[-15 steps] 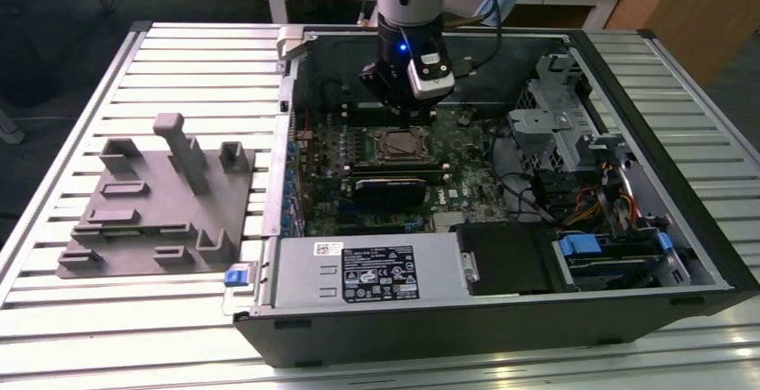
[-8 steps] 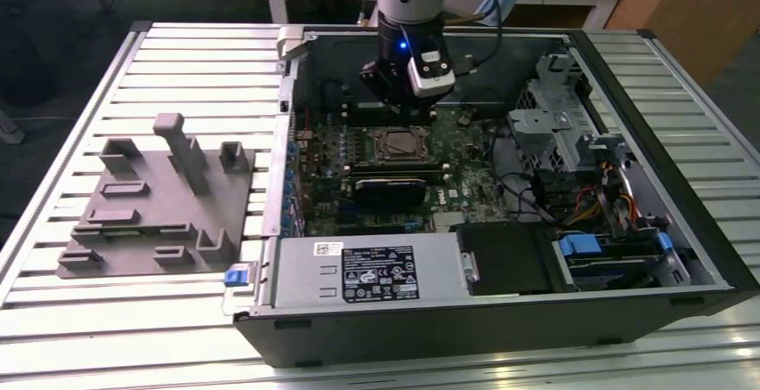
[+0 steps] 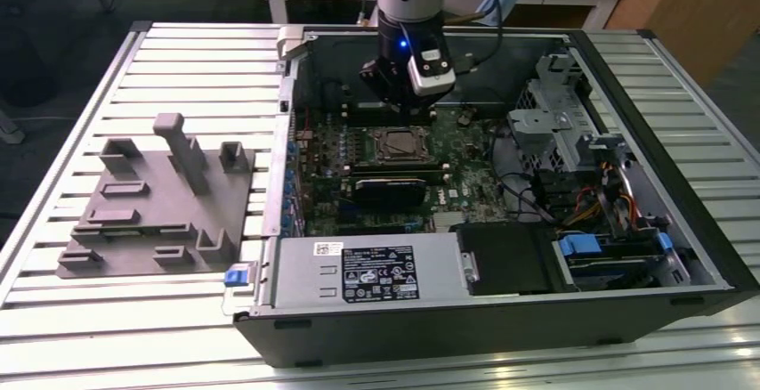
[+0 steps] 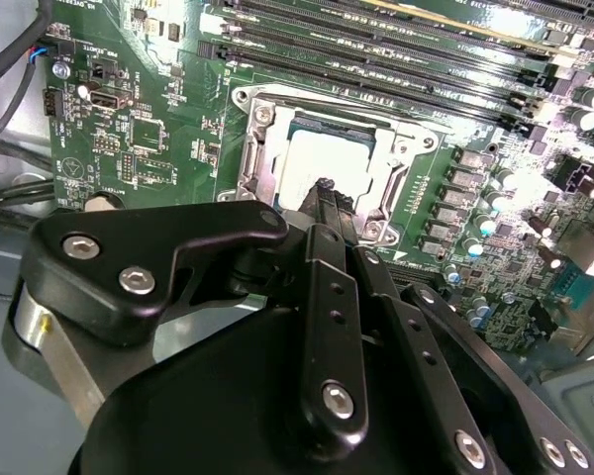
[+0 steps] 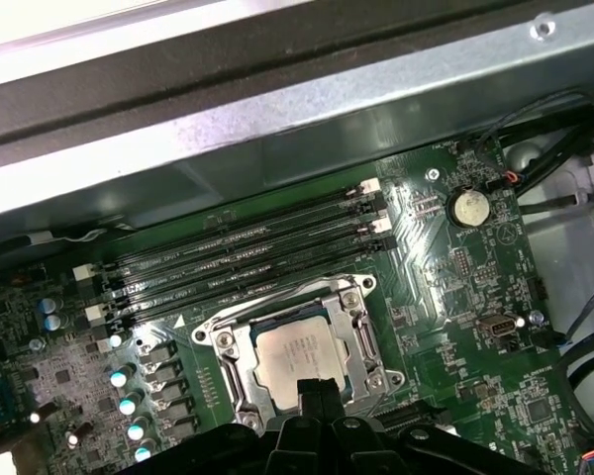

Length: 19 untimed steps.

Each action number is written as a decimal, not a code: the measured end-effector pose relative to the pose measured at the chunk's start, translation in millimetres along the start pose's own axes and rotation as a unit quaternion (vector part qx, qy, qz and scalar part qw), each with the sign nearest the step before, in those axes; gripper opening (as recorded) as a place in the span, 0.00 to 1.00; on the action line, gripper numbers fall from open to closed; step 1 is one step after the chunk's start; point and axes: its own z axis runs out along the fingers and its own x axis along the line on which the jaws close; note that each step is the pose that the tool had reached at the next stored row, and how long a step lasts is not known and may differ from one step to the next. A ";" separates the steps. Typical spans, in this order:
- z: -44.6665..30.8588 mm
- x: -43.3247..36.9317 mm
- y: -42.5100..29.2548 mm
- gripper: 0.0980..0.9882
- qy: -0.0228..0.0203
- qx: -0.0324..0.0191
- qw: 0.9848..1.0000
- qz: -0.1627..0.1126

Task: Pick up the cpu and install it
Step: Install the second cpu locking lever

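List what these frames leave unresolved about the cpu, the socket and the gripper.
- cpu: in both wrist views its near edge is covered by the gripper, so contact or release cannot be judged.
- Socket frame: the first wrist view leaves its near side behind the gripper body.
- Socket in the exterior view: too small to tell whether the chip lies flat.

Small square cpu (image 5: 299, 355) with silvery-white metal top, lying flat and level inside the socket's metal frame (image 5: 361, 336) on the green motherboard (image 5: 445, 327).
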 end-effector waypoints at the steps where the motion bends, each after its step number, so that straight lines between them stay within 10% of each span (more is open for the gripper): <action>1: -0.3 0.0 0.0 0.01 0.000 0.000 1.000 0.000; 19: -5.5 -0.4 0.1 0.01 0.000 0.000 1.000 0.000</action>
